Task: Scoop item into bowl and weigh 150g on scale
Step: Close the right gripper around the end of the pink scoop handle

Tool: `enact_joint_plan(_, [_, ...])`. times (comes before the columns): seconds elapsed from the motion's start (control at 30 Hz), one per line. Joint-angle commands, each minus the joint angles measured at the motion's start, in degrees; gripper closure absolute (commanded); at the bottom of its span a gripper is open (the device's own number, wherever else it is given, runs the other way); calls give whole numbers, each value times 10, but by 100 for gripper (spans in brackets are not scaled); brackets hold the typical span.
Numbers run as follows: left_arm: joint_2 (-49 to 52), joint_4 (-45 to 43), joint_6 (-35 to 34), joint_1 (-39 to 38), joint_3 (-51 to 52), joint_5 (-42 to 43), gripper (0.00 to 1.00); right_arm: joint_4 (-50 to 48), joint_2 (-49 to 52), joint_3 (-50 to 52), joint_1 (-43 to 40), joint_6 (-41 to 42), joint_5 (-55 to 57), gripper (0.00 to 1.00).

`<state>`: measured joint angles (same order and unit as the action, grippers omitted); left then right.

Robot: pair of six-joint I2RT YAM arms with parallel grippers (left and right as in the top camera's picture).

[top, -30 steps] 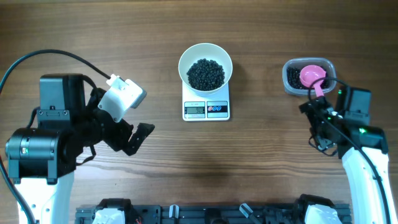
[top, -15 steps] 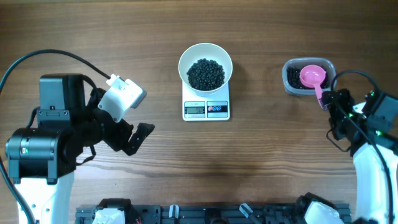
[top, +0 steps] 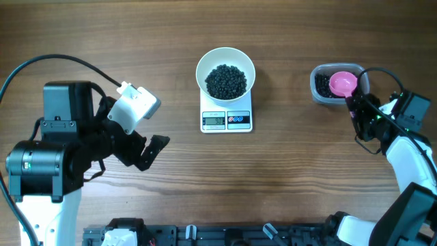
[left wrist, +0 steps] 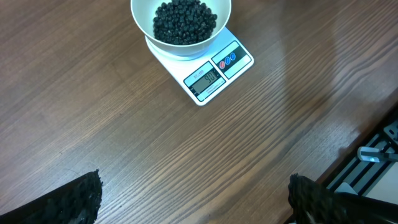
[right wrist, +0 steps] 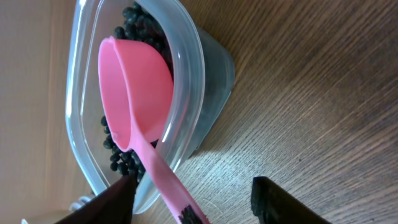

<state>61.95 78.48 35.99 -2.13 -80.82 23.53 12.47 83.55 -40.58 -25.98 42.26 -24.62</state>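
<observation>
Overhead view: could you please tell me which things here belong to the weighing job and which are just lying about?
Job: beans, bowl, scale, tub, scoop, right gripper at the scoop's handle.
Lying about: cable on the left; rack along the bottom edge.

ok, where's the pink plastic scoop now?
Overhead, far right: the pink plastic scoop lies in the clear plastic tub of black beans, handle over the rim between the open jaws of the right gripper.

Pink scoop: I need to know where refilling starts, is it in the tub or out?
In: the pink scoop lies on the beans inside the clear tub, handle over its rim.
</observation>
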Motion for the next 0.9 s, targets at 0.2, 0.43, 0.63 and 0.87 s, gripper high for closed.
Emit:
enact_joint_plan(0.2, [-2,0,11,4,-7,9,0,-14,7,2,-2,13,-23,48])
enact_joint_plan(0.43, [-2,0,11,4,-7,9,0,-13,7,2,-2,14,-25,61])
enact_joint_plan(0.63, [-2,0,11,4,-7,9,0,-13,7,2,-2,17,-36,69])
enact_joint_plan(0.87, [-2,0,11,4,-7,9,0,-12,6,2,-2,16,-96,86])
